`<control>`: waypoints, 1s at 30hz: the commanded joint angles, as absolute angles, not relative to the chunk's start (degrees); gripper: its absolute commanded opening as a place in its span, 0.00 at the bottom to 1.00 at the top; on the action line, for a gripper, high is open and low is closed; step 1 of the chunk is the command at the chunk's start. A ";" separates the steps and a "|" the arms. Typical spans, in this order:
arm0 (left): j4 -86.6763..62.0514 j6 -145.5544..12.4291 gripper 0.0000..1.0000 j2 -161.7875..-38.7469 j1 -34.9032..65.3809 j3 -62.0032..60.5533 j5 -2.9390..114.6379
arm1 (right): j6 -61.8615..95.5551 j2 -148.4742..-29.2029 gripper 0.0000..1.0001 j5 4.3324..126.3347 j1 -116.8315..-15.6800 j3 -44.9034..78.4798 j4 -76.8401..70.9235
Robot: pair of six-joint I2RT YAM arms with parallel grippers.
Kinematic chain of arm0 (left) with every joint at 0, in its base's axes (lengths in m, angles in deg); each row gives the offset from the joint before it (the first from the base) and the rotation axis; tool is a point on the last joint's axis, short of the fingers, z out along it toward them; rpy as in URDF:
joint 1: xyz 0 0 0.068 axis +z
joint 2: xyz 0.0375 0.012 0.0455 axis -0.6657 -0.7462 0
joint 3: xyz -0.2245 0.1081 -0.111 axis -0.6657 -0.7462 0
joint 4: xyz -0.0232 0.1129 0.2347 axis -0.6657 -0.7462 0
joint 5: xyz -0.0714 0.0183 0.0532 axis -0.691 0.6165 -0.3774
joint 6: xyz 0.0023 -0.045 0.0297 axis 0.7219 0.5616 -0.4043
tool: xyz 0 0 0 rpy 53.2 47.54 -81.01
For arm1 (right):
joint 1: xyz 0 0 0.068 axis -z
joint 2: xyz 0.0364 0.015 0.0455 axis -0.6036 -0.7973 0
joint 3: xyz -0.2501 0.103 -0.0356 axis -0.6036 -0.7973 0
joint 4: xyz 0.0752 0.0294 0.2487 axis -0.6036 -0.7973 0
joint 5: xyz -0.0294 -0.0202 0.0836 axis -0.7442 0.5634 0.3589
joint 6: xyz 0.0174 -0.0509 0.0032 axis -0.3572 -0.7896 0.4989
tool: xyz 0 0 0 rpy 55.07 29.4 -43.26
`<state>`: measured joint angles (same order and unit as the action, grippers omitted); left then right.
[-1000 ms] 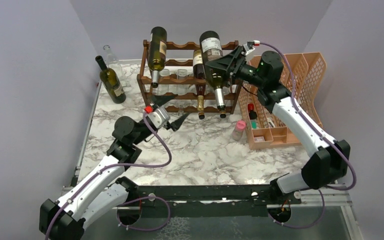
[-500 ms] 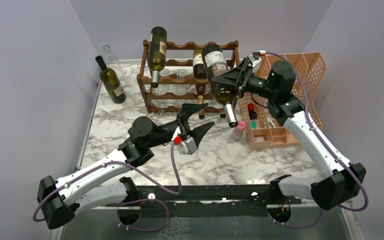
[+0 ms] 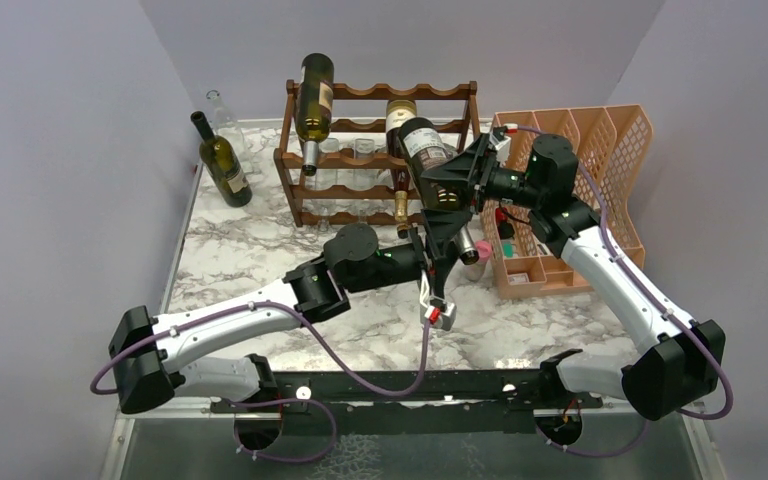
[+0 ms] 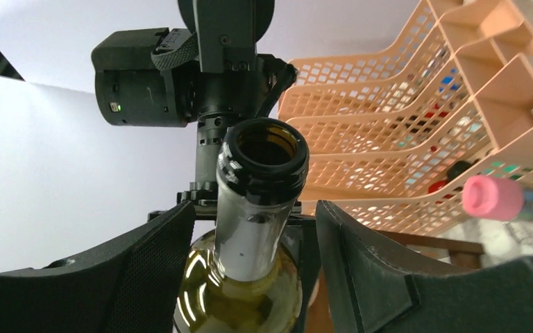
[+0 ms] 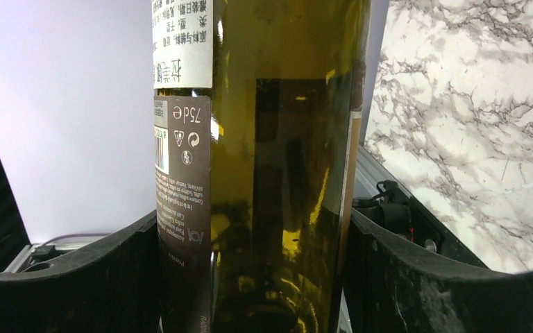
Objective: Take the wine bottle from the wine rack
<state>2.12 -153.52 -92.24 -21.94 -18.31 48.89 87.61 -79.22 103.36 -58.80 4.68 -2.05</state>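
Note:
My right gripper [image 3: 452,178] is shut on the body of a green wine bottle [image 3: 419,139] with a white label. It holds the bottle tilted, neck down, in front of the right end of the dark wooden wine rack [image 3: 365,93], clear of its slots. In the right wrist view the fingers [image 5: 388,277] press both sides of the glass [image 5: 277,139]. My left gripper [image 3: 442,238] is open with its fingers either side of the bottle's neck [image 4: 257,215], gaps showing on both sides. The bottle's open mouth [image 4: 264,149] faces the left wrist camera.
Two more bottles lie in the rack, one at the top left [image 3: 314,92] and one with a gold neck [image 3: 399,118]. A green bottle [image 3: 224,162] and a clear one [image 3: 222,108] stand at the far left. An orange mesh organizer [image 3: 610,140] stands right, a pink-capped vial [image 3: 476,252] beside it.
The right gripper has drawn the bottle down and forward, away from the rack. The left arm has swung right and up, bringing its open fingers around the bottle's neck.

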 commanded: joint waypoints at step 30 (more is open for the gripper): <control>-2.74 -158.51 0.00 -86.30 -26.86 -17.02 59.08 | 80.31 -75.47 1.00 99.05 -57.91 5.34 -10.38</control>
